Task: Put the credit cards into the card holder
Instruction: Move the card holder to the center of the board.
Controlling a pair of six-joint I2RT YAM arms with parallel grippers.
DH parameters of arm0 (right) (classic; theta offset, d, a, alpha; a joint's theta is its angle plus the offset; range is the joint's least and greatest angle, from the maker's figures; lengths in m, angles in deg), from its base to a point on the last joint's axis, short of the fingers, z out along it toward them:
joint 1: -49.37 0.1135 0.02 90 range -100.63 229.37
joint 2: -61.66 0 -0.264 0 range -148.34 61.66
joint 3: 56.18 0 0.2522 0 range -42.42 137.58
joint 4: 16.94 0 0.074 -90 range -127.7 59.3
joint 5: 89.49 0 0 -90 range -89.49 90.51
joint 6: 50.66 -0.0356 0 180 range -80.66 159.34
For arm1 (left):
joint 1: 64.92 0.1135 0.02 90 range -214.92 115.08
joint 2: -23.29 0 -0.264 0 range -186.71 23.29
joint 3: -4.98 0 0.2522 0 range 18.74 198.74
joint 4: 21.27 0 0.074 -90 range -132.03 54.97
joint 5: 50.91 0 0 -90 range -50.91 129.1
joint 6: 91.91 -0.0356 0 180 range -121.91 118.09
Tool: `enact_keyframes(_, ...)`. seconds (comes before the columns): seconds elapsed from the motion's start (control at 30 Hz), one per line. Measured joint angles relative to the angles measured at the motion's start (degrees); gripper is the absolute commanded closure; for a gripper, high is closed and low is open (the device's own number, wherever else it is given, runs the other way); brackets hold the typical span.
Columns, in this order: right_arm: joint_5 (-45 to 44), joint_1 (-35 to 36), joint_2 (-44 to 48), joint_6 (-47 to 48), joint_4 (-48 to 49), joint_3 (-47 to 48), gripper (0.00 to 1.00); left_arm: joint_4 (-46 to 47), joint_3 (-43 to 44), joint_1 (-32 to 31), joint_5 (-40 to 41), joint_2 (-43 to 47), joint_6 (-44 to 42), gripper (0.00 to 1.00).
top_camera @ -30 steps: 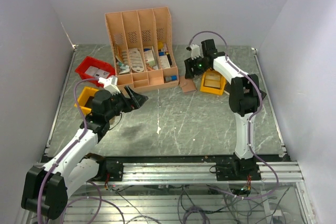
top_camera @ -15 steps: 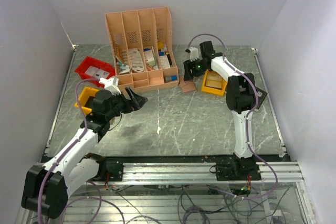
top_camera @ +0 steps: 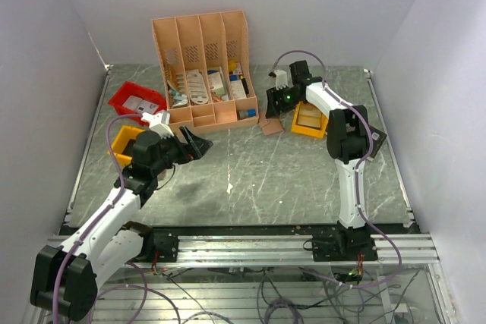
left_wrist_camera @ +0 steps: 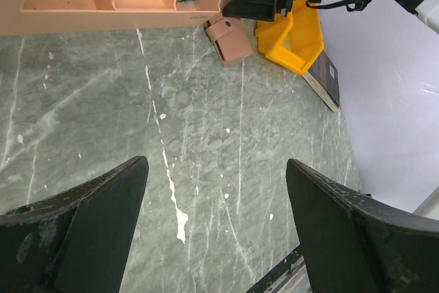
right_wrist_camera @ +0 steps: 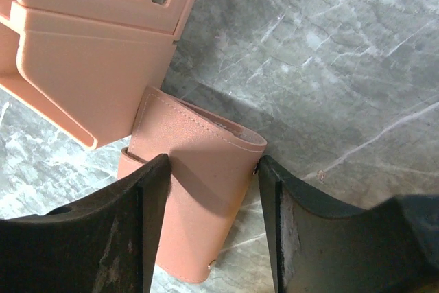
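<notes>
While the left tool [left_wrist_camera: 216, 164] hangs spread wide, the right tool [right_wrist_camera: 214, 162] straddles the tan leather folding wallet [right_wrist_camera: 195, 221]. Whether it pinches is unclear.

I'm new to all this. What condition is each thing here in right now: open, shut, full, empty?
card holder: folded shut, flat on the table beside the organiser.
right end effector: fingers either side of the card holder, grip unclear.
left end effector: wide open, empty.
organiser: upright, boxes and other small goods in its slots.
</notes>
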Motion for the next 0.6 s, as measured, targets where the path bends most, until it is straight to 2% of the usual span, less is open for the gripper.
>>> enact_keyframes(0.37, 0.50, -0.15, 0.24, 1.49, 0.63, -1.16, 0.60, -1.25, -0.02, 0.00, 0.07, 3.67, 0.00, 0.07)
enact_keyframes(0.6, 2.82, 0.31, 4.79, 3.91, 2.05, -8.94, 0.66, -1.11, -1.03, 0.00, 0.02, 5.25, 0.04, 0.10)
